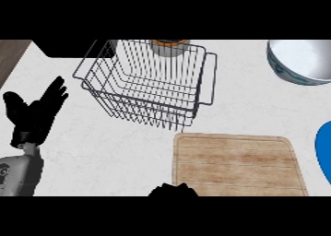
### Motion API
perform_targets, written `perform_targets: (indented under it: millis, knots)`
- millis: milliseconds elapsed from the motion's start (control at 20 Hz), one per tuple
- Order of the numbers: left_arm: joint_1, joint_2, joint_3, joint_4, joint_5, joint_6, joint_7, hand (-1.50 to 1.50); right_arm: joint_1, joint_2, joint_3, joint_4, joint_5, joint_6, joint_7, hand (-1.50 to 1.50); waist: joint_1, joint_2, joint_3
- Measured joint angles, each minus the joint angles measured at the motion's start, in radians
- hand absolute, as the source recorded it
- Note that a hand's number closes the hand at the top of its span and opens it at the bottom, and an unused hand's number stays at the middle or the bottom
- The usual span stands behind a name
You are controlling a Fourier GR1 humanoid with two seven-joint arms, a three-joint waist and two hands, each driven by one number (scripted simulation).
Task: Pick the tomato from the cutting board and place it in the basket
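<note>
Tomato not visible on my cutting board [236,161]; right hand [173,190] barely shows, grasp unreadable. Left hand [35,115] rests spread. Risk: clipping wire basket [150,87] rim on transfer.

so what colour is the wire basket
Dark grey, nearly black metal wire basket, seen best in the head view.

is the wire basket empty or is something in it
Empty, as far as shows: through the wire basket only white counter is visible. The orange-topped object at its far edge seems to sit behind it.
</note>
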Motion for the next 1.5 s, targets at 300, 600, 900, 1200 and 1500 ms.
perform_targets:
  millis: [300,600,900,1200,1500]
  knots:
    - [0.004,0.006,0.005,0.004,-0.004,0.003,-0.002,0.0,-0.063,-0.044,0.044,0.004,0.021,-0.196,0.098,1.5,-0.01,-0.006,-0.006]
    - [0.009,0.008,0.004,0.006,-0.009,0.003,-0.005,0.0,-0.125,-0.078,0.072,0.004,0.095,-0.311,0.21,1.5,-0.009,-0.005,-0.009]
    - [0.009,0.01,-0.001,0.003,-0.011,-0.002,-0.008,0.0,-0.229,-0.046,0.059,-0.014,0.166,-0.361,0.355,1.5,0.003,-0.002,-0.01]
    - [0.002,0.008,-0.004,0.003,-0.01,-0.003,-0.008,0.0,-0.376,0.018,0.01,-0.036,0.24,-0.335,0.556,1.5,0.013,-0.001,-0.012]
    - [-0.009,0.001,-0.012,0.01,-0.011,-0.007,-0.011,0.0,-0.562,0.034,-0.077,0.006,0.315,-0.263,0.724,1.5,0.027,0.004,-0.012]
